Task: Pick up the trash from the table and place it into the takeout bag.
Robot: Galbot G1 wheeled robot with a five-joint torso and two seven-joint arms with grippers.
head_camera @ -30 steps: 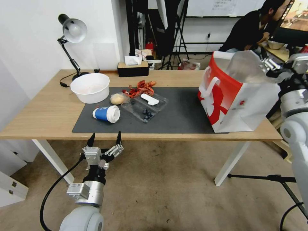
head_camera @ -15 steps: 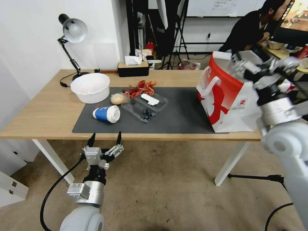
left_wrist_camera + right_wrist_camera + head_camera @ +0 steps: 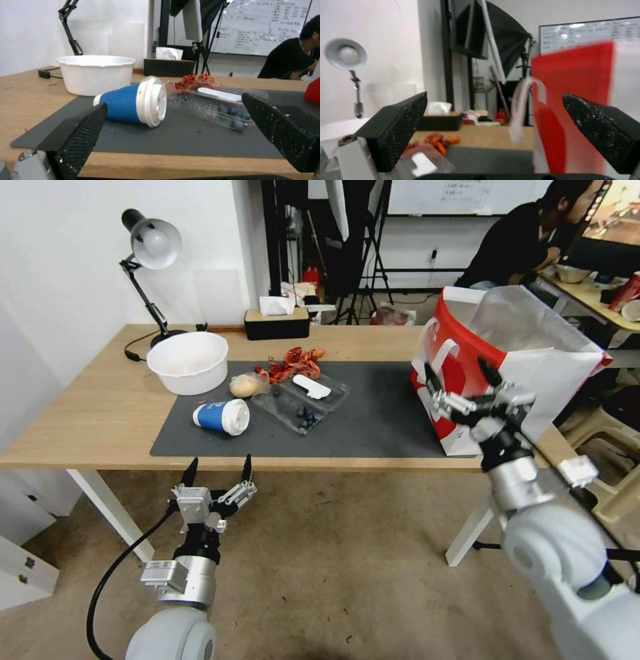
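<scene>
On the table, trash lies on the dark mat: a blue cup with a white lid on its side, a wrapped tan bun and a heap of red crayfish shells. The red-and-white takeout bag stands open at the mat's right end. My left gripper is open and empty in front of the table's front edge, in line with the cup. My right gripper is open and empty just in front of the bag, near its white handle.
A large white bowl stands at the mat's back left, with a desk lamp behind it. A clear plastic tray with blueberries lies mid-mat. A tissue box sits at the far edge. A person sits behind the bag.
My right arm has swung down from the bag's upper right side to its front, by the table's near edge. The left arm and the trash have stayed put.
</scene>
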